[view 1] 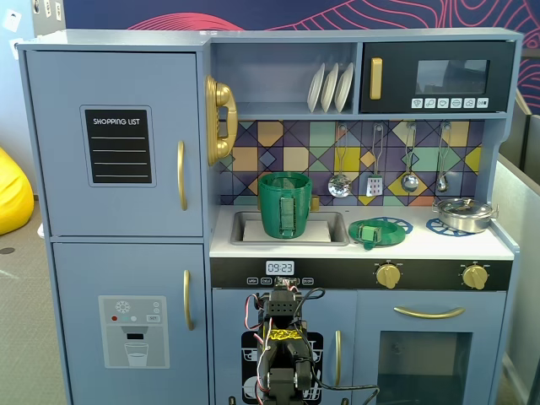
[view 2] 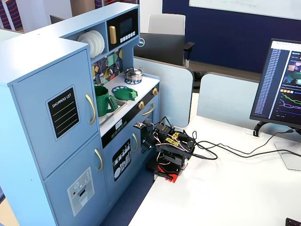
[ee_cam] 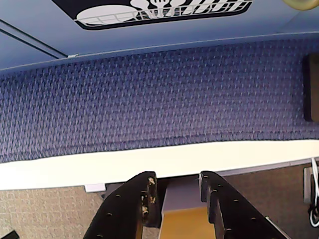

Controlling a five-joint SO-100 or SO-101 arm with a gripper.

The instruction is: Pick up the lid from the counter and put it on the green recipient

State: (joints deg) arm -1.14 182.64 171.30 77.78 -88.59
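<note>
The lid is a flat green disc with a small tab, lying on the white counter over a blue burner print, to the right of the sink. It also shows in the other fixed view. The green recipient stands upright in the sink with its ribbed handle facing front, and its top is uncovered. My arm is folded low in front of the kitchen's lower doors, just below the counter. In the wrist view my gripper is open and empty, pointing down over the white table edge and blue carpet.
A silver pot with its lid sits on the right burner. Utensils hang on the back wall above the counter. The arm's base is on a white desk with cables and a monitor to the right.
</note>
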